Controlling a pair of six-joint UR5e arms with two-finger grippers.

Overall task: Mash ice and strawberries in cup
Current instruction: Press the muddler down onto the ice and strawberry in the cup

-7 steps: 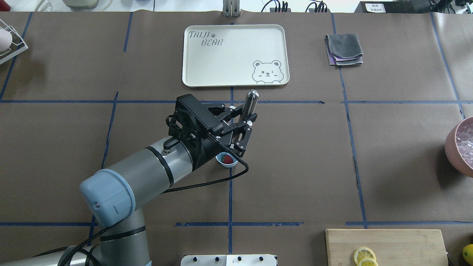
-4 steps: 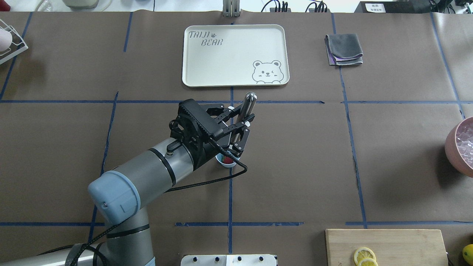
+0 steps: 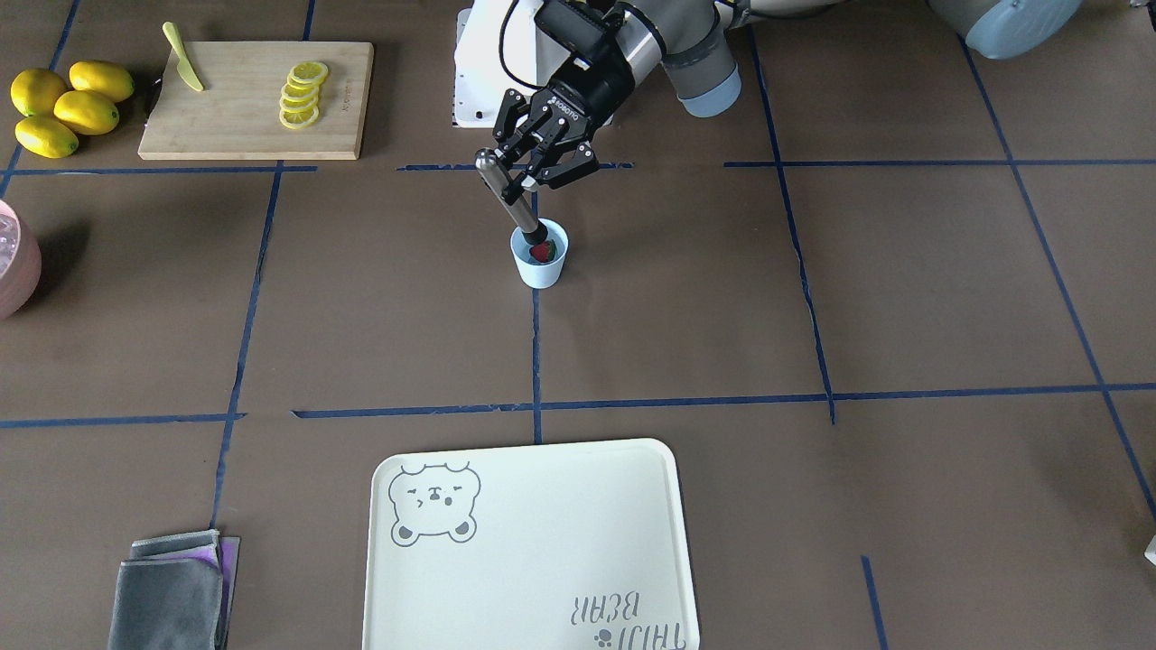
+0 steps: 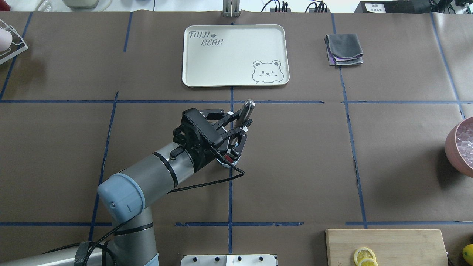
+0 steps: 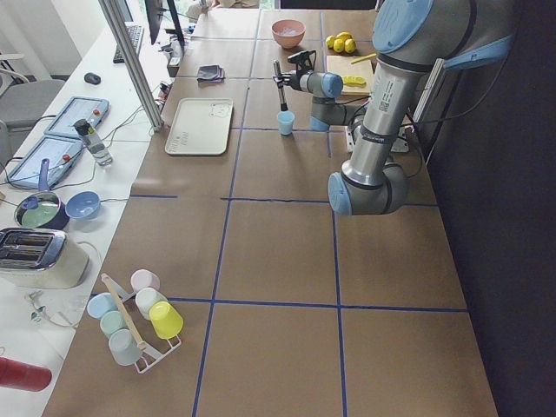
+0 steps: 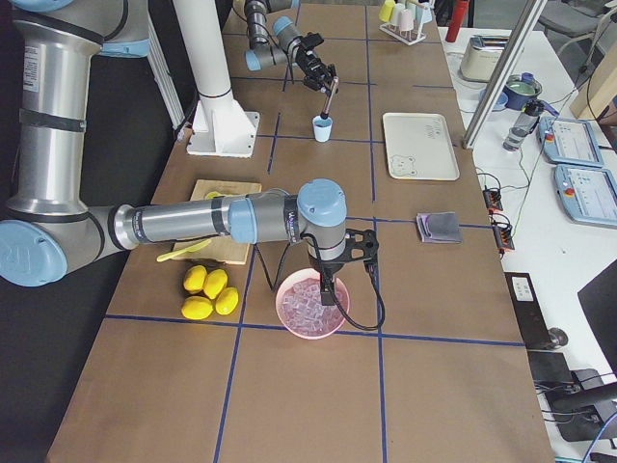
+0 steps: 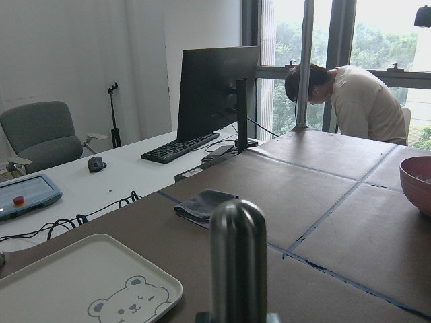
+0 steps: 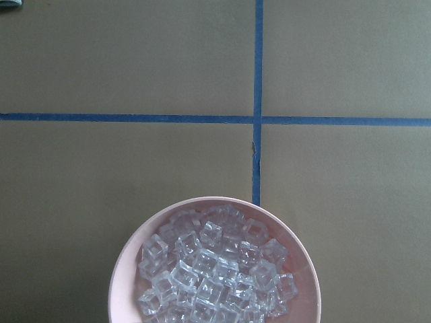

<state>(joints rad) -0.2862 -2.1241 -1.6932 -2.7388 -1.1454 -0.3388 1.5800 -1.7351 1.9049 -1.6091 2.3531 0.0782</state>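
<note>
The pale light-blue cup (image 3: 539, 266) stands near the table's middle with a red strawberry (image 3: 543, 252) inside. My left gripper (image 3: 535, 179) is shut on a metal muddler (image 3: 511, 200), which is tilted with its lower end at the cup's mouth, above the berry. In the overhead view the gripper (image 4: 237, 123) and muddler (image 4: 245, 109) cover most of the cup (image 4: 225, 164). I cannot make out any ice in the cup. My right gripper (image 6: 329, 287) hangs over a pink bowl (image 6: 289, 316) of ice cubes (image 8: 215, 269). It is open.
A cream bear tray (image 4: 235, 55) lies beyond the cup and a folded grey cloth (image 4: 344, 49) to its right. A cutting board (image 3: 256, 97) holds lemon slices and a knife, with whole lemons (image 3: 61, 106) beside it. A cup rack (image 5: 137, 317) stands at the table's left end.
My left gripper has moved down and back toward the cup with the muddler. The muddler's lower end has come down to the cup's mouth and now covers more of it.
</note>
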